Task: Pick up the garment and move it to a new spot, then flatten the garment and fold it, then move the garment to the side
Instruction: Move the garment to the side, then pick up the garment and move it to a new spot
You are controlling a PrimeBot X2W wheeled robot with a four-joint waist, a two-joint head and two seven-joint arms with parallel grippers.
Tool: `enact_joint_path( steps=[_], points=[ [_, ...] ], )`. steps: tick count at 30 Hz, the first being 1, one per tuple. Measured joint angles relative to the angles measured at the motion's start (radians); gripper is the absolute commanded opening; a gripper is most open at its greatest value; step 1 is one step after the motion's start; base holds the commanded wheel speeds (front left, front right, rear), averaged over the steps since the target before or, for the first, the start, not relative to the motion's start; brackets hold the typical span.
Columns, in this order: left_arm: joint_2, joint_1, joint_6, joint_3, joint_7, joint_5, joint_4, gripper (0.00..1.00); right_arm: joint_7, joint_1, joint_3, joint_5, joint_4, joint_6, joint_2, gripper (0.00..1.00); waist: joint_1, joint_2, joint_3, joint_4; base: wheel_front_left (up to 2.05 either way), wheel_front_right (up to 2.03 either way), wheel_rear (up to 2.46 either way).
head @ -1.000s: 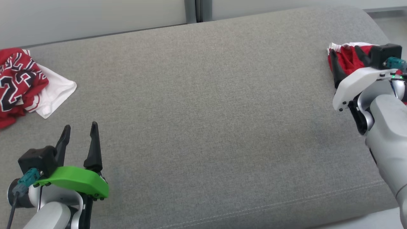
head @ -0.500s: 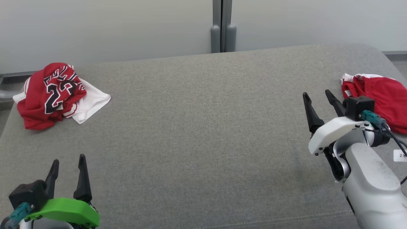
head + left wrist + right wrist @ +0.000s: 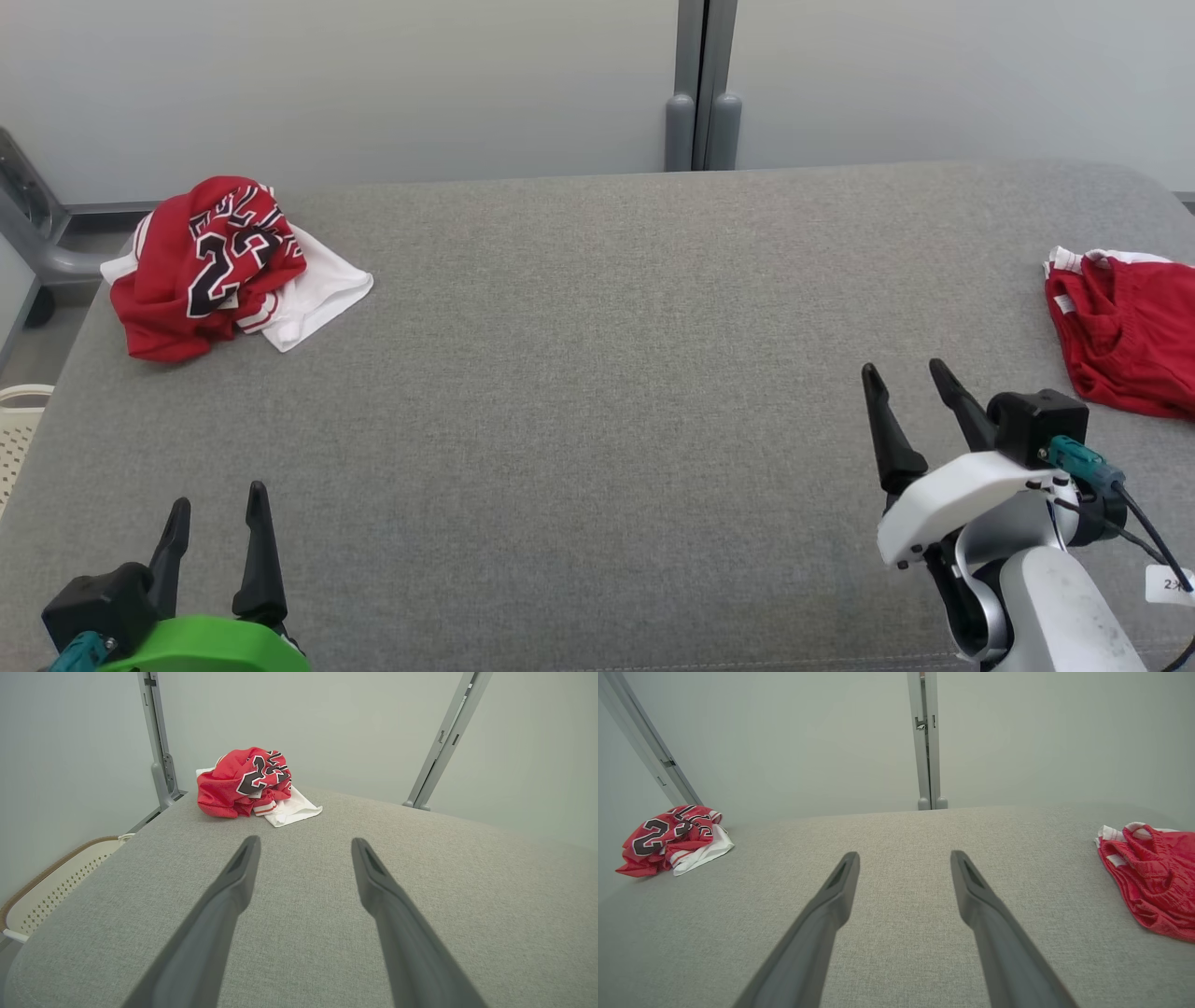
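Our right gripper (image 3: 904,369) has drawn back off the red shorts (image 3: 1125,341) (lying at the right edge of the grey cushion (image 3: 597,392)) and hovers near them, fingers spread wide, holding nothing. Our left gripper (image 3: 217,496) gapes empty too, well apart from the crumpled jersey (image 3: 201,271).

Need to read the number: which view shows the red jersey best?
Head view: the red jersey is seen from above, number clear. Left wrist view shows it from a low angle; right wrist view, smaller, far left.
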Motion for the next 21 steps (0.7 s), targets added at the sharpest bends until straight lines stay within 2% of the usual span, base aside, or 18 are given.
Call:
enact_joint_path(
  steps=[7,21],
  points=[
    [-0.018,-0.001,-0.018,-0.013,0.000,0.010,0.021,1.00,0.077,0.090,0.034,0.010,-0.126,0.000,0.010,1.00,0.0000,0.0000,-0.004,0.008,0.00,0.00,0.00],
    [-0.040,-0.004,-0.039,-0.029,0.000,0.013,0.058,1.00,0.104,0.146,0.046,0.039,-0.178,0.000,0.010,1.00,0.0000,0.0000,-0.016,0.000,0.00,0.00,0.00]
  ],
)
